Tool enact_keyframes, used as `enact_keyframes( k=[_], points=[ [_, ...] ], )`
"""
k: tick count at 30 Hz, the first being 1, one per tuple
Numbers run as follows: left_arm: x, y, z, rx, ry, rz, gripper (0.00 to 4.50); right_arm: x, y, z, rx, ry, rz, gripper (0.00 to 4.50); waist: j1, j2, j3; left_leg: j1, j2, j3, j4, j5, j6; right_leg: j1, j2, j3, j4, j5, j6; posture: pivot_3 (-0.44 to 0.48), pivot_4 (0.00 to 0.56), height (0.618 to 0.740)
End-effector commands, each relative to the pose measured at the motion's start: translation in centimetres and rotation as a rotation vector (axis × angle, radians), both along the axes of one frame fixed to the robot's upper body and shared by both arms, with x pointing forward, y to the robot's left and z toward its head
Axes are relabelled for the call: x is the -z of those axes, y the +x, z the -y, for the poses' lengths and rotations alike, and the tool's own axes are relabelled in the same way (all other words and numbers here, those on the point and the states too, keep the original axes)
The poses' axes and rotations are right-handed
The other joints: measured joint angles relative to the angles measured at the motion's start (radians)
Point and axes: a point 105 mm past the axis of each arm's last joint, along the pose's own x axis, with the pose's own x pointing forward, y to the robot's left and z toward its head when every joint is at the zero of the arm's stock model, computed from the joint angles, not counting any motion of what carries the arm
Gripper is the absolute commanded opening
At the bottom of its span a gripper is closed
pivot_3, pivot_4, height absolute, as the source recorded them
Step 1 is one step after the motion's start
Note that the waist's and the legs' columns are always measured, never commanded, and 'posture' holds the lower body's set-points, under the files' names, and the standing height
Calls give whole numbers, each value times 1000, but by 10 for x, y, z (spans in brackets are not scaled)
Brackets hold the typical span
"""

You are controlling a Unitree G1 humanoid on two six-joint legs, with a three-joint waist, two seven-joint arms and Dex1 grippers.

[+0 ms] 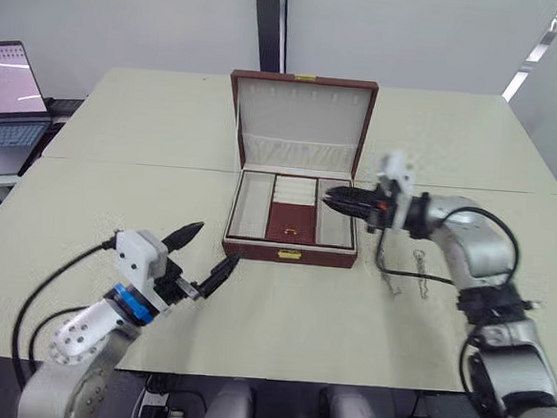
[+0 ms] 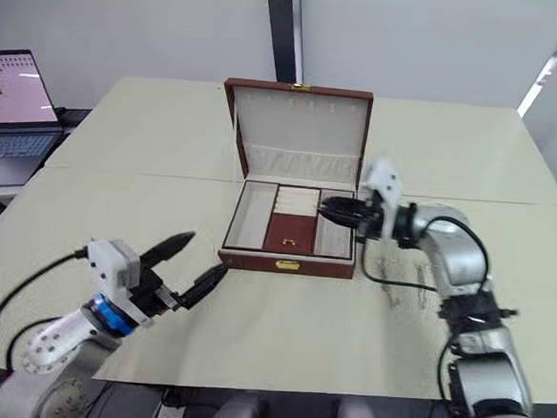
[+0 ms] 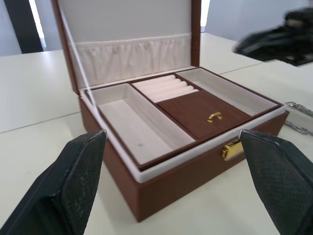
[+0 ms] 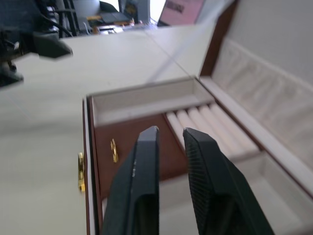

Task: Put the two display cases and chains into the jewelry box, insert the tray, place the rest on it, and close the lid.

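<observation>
The jewelry box (image 1: 290, 256) stands in the middle of the table with its lid (image 1: 303, 105) upright and open. The tray (image 1: 290, 221) sits inside it, cream compartments around a brown middle section. My right gripper (image 1: 329, 199) hovers shut over the tray's right compartment (image 4: 274, 196), and nothing shows between its fingers. My left gripper (image 1: 217, 245) is open, just off the box's front left corner and above the table. Thin silver chains (image 1: 418, 267) lie on the table to the right of the box. The two display cases are out of view.
A laptop (image 1: 9, 104) is open beyond the table's far left edge. A black cable (image 1: 383, 250) hangs from my right arm down to the table near the chains. Bare tabletop (image 1: 290, 315) stretches in front of the box.
</observation>
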Motion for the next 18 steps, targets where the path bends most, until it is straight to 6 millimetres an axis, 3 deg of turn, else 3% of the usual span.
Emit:
enact_keyframes(
  k=[1,9,18],
  points=[
    [-6,2,-16,3,23,-9,4500,-11,-7,31,54,16,19,2127,-7,0,0,0,0,0,0,0,0,0,0,0,0,0,0,0,150,740],
    [5,-2,-96,-133,168,-90,4500,17,-36,118,300,-76,-33,4487,-13,1,0,2,2,0,-1,0,0,0,3,0,1,-1,-2,0,150,740],
    [10,-8,-148,-220,248,-154,4500,42,-54,167,480,-102,-67,4487,-12,1,0,2,2,1,-1,0,0,1,2,1,1,-1,-1,0,150,740]
  ],
)
